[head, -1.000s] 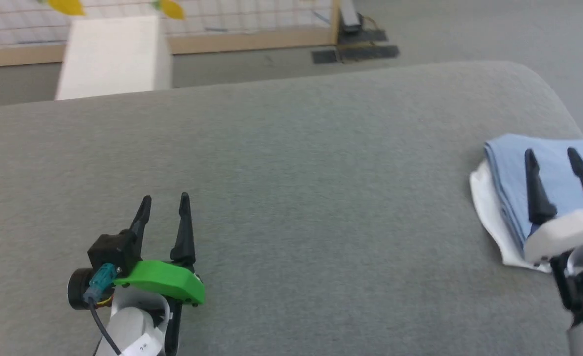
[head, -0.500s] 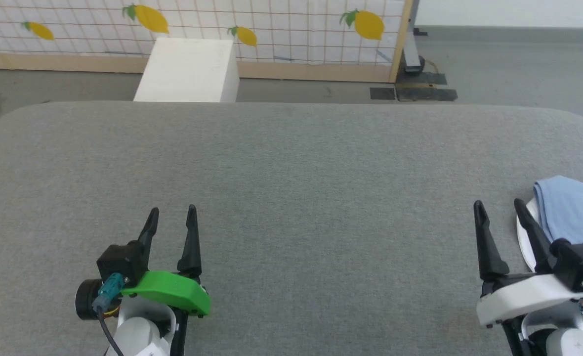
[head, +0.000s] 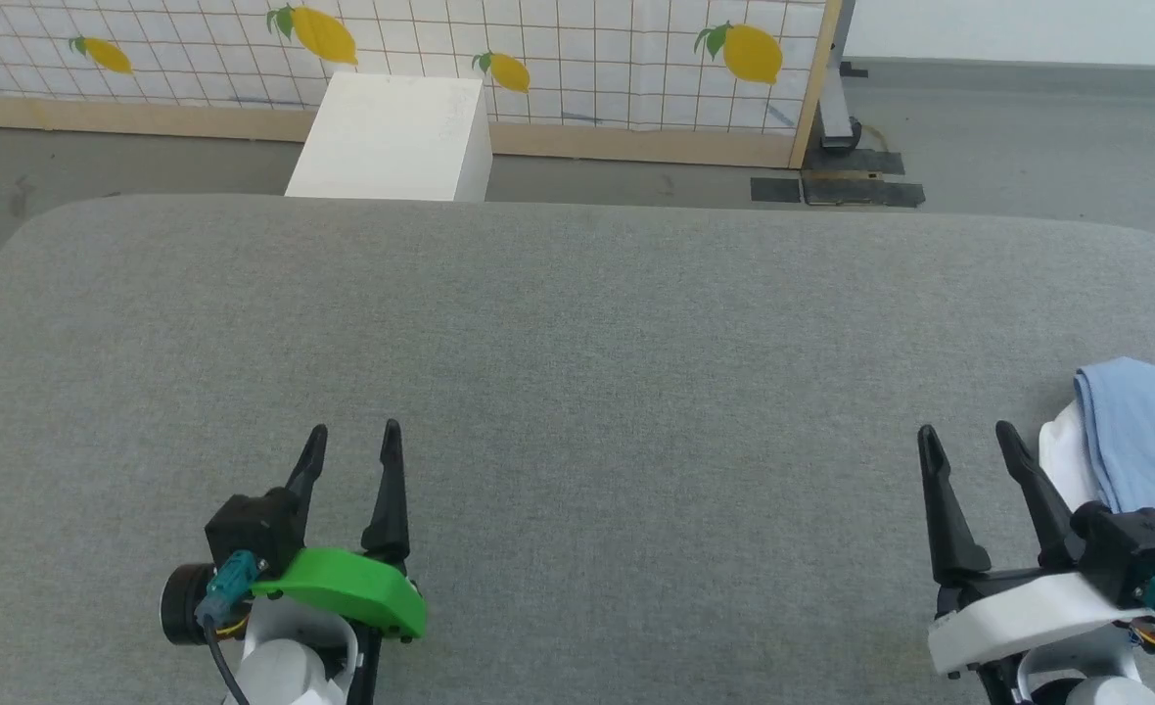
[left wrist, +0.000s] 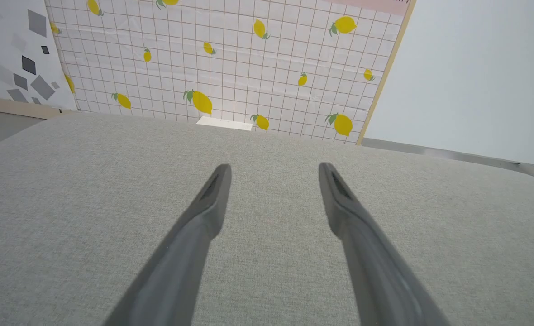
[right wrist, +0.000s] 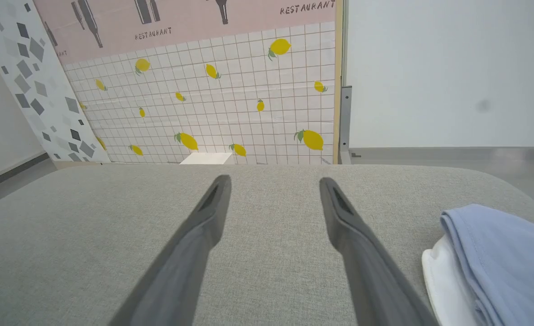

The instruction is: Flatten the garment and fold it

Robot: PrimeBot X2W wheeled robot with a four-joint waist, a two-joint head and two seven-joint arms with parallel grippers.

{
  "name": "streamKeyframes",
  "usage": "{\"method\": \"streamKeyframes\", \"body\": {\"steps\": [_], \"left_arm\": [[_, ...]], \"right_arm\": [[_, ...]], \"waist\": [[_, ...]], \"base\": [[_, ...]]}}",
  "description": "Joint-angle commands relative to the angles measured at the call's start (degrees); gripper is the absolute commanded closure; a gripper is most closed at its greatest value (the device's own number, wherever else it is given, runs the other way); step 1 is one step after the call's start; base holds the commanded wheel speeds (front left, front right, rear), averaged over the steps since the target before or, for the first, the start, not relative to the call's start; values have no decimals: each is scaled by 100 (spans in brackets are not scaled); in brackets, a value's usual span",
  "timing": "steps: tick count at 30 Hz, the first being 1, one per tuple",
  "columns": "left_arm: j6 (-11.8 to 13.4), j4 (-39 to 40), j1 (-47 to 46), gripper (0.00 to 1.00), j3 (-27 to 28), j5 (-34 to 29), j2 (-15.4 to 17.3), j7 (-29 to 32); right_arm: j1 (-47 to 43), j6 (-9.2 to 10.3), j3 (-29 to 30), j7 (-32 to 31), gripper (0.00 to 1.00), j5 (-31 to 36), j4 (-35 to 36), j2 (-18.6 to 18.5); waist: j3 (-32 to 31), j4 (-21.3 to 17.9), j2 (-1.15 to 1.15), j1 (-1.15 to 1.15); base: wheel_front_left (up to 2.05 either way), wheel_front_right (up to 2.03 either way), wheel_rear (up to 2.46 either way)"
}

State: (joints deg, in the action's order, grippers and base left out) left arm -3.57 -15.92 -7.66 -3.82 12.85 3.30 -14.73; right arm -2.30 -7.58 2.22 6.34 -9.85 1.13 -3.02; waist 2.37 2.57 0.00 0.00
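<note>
The garment (head: 1150, 431) lies as a compact folded stack, light blue layers on top w/ a strip of white fabric under its edge, on the grey padded surface (head: 577, 343), just beside the right pincer (head: 964, 443) on its outer side. In the right wrist view the stack (right wrist: 498, 258) sits beyond the right-hand finger, near it but apart, not between the fingers. The right pincer is released: its two dark fingers are spread and nothing is between them. The left pincer (head: 352, 439) is also released and holds nothing; it hangs clear above bare surface, well apart from the garment, and the left wrist view shows grey cloth betw. its fingers (left wrist: 212, 199). Judging from how things lie, the folding itself looks done or nearly done, bc the layers are stacked w/ neat edges; the step in hand seems to be the rest pose after the fold, both arms free. If any move is left, it calls for both pincers: just to close where they are, leaving the stack alone. I cannot tell if the far side of the stack is tidy, it runs out of the head view.
</note>
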Motion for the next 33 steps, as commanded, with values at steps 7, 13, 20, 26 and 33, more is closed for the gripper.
{"method": "streamKeyframes", "body": {"steps": [7, 13, 20, 26, 33], "left_arm": [[2, -8, 0, 100, -14, 30, -2, 5], [1, -9, -1, 100, -21, 31, -2, 4], [19, 69, 36, 100, -2, -33, -4, 75], [35, 144, 73, 100, 17, -95, -6, 145], [55, 231, 114, 100, 39, -166, -8, 224]], "right_arm": [[-5, 0, -5, -3, 100, -28, -28, -1], [-5, 0, -3, -3, 100, -29, -28, -1], [7, 0, -13, -33, 100, 20, -32, 0], [18, 1, -23, -63, 100, 68, -36, 0], [30, 1, -35, -97, 100, 123, -40, 1]], "waist": [[3, 2, 0, 0], [2, 2, 0, 0], [-9, -11, 0, 0], [-21, -23, 0, 0], [-34, -37, 0, 0]], "base": [[0, 0, 0], [0, 0, 0], [0, 0, 0], [0, 0, 0], [0, 0, 0]]}}
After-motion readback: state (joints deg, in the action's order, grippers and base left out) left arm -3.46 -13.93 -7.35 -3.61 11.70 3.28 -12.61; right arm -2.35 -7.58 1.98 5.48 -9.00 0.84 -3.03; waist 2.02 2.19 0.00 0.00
